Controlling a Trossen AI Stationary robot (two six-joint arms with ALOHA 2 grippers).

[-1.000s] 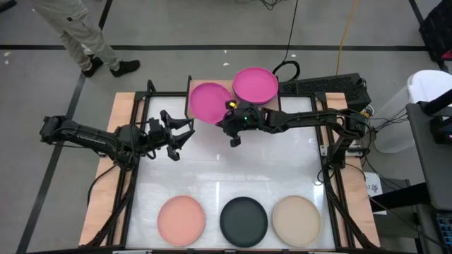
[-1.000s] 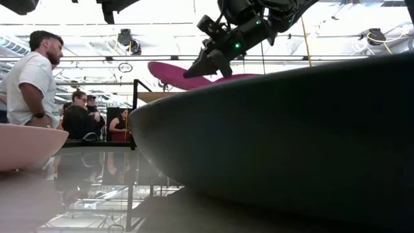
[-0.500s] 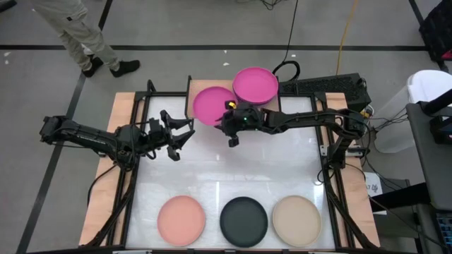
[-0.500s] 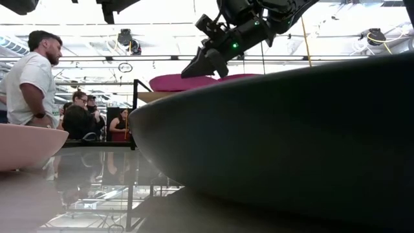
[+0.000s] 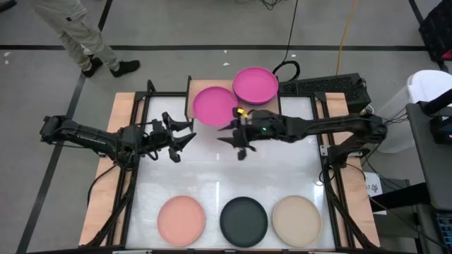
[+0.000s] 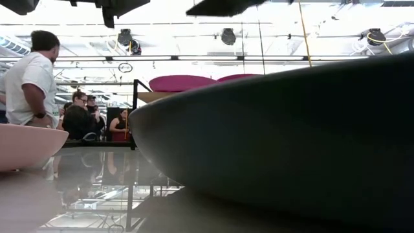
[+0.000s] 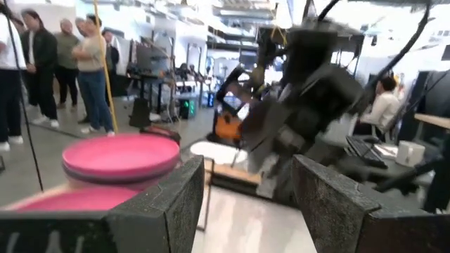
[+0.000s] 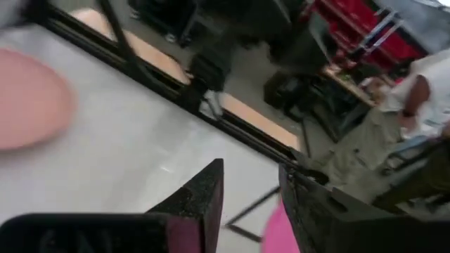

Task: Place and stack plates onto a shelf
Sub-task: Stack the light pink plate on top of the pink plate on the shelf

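Note:
Two magenta plates lie on the light-wood shelf (image 5: 191,87) at the table's far middle: one (image 5: 215,107) flat on the board, the other (image 5: 255,85) to its right and higher. In the low view both magenta plates (image 6: 183,83) (image 6: 237,77) lie level. A salmon plate (image 5: 181,220), a dark grey plate (image 5: 244,221) and a beige plate (image 5: 296,220) rest in a row by the near edge. My right gripper (image 5: 239,144) hangs open over the table just near of the shelf, holding nothing. My left gripper (image 5: 185,134) stands open to its left, holding nothing.
Black frame rails (image 5: 134,176) run along the table's left and right sides. Bare white tabletop (image 5: 233,176) lies between the grippers and the near row of plates. People stand in the room beyond the table (image 6: 35,84). A person's legs (image 5: 85,35) show past the far left corner.
My right gripper has opened and let go of the left magenta plate, then drawn back from the shelf toward the near edge and risen. The plate, tilted a second ago, now lies level on the shelf.

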